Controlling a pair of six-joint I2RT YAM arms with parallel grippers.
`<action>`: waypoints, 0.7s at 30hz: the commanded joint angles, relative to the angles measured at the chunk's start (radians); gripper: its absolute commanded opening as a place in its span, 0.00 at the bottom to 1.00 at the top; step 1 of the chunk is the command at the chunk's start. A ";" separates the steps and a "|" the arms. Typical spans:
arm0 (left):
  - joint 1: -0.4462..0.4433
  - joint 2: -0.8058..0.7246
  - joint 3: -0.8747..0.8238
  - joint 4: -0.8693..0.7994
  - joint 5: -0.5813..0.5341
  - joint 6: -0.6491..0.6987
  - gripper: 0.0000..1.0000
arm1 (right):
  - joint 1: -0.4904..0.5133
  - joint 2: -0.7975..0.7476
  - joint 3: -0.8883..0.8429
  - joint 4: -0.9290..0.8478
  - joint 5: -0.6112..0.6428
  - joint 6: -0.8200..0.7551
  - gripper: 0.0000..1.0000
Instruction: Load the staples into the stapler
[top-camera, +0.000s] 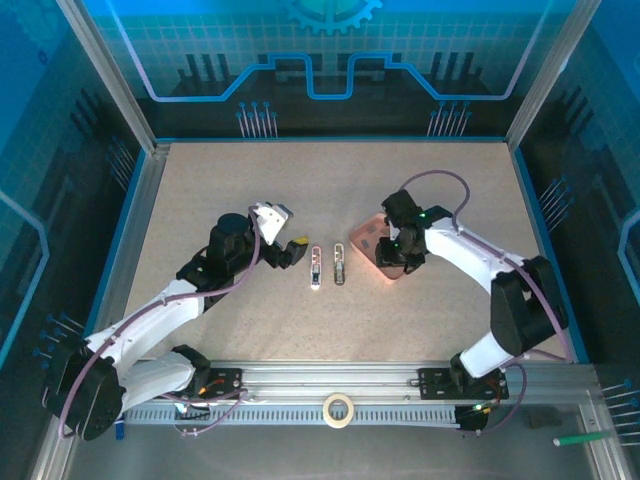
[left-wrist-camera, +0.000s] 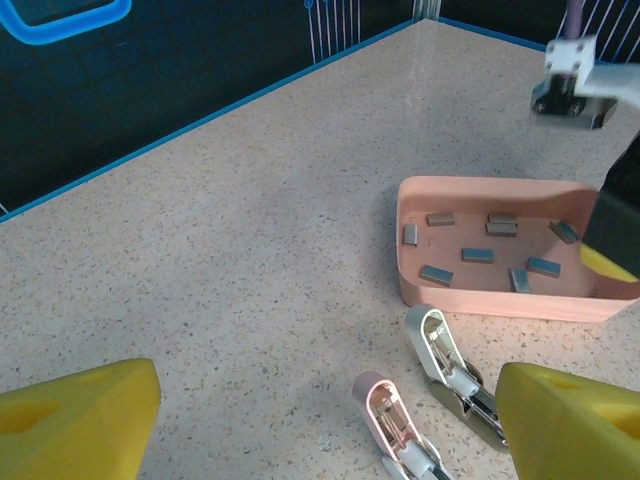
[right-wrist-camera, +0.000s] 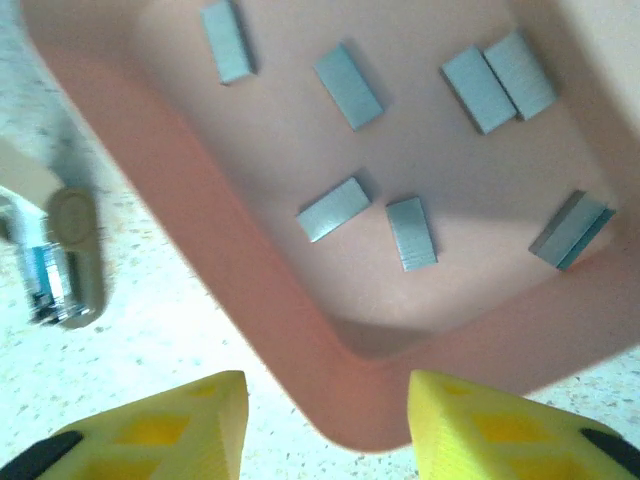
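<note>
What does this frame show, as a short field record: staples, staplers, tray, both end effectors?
staples: several grey strips, loose in the tray
tray: salmon-pink, shallow, right of both staplers
pink stapler: lying opened on the table
grey stapler: lying opened beside it, nearer the tray
left end effector: open, empty, left of the staplers
right end effector: open, empty, over the tray's corner
progress: no strip picked up yet

No letters, numbers, brand names or labels can be read in any view. The one sign-like mark is a cyan gear-shaped emblem (top-camera: 332, 12) at the top of the dark blue gridded back wall panel (top-camera: 200, 50). It sits above a cyan circuit-style outline (top-camera: 330, 97) and carries no legible writing.
</note>
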 joint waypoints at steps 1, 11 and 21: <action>0.005 0.004 0.032 0.001 0.023 -0.018 0.88 | 0.023 -0.024 0.041 -0.032 -0.012 -0.058 0.50; 0.005 0.001 0.030 0.001 0.023 -0.015 0.88 | 0.039 0.086 0.034 -0.008 -0.058 -0.091 0.52; 0.005 0.003 0.029 -0.001 0.020 -0.006 0.88 | 0.041 0.159 0.012 0.011 -0.074 -0.082 0.44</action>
